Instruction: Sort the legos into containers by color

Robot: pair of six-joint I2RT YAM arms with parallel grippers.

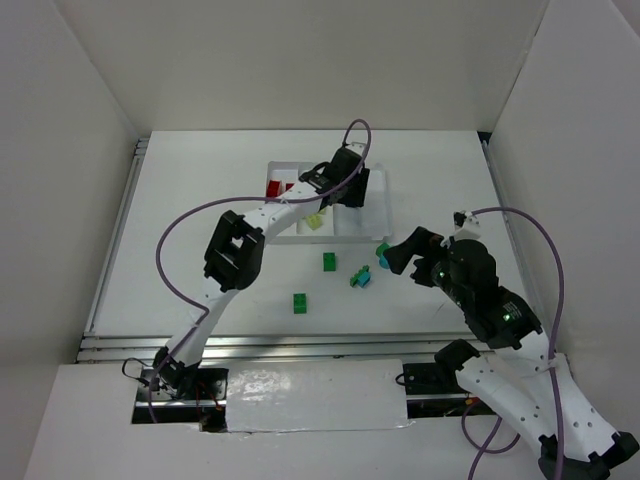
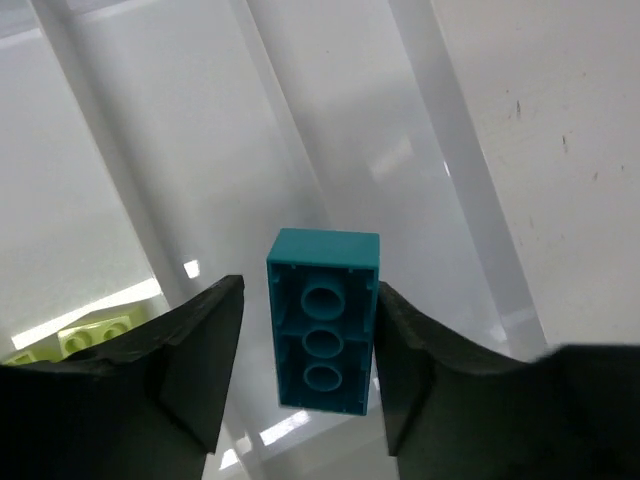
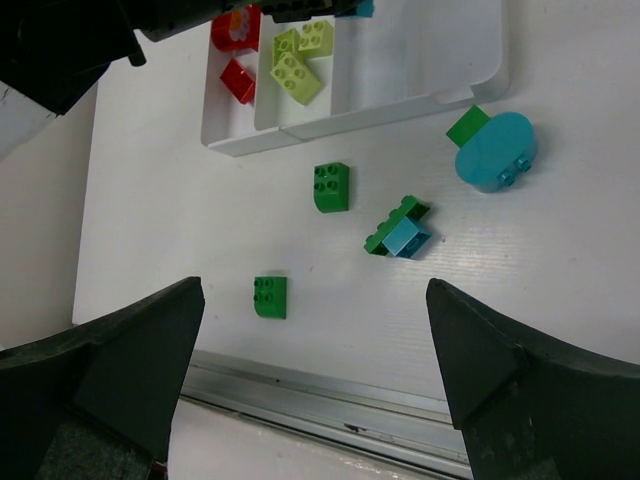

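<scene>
Cyan rectangular plastic brick [image 2: 322, 335] is being released by your left gripper [image 2: 310, 300], hollow side up, over a bare compartment of the shallow white tray [image 2: 290, 140], probably its colour slot. Right gripper [image 3: 315, 290] is spread wide on the tray's near side, above loose green bricks [image 3: 331, 187], likely lining up a pick.

The cyan brick [image 2: 322, 320] is smooth plastic with a soft sheen. The white tray [image 2: 330, 120] is glossy plastic showing glare. The table [image 3: 570, 290] is matt white and faintly ribbed; its edge rail [image 3: 300, 392] is brushed metal.
</scene>
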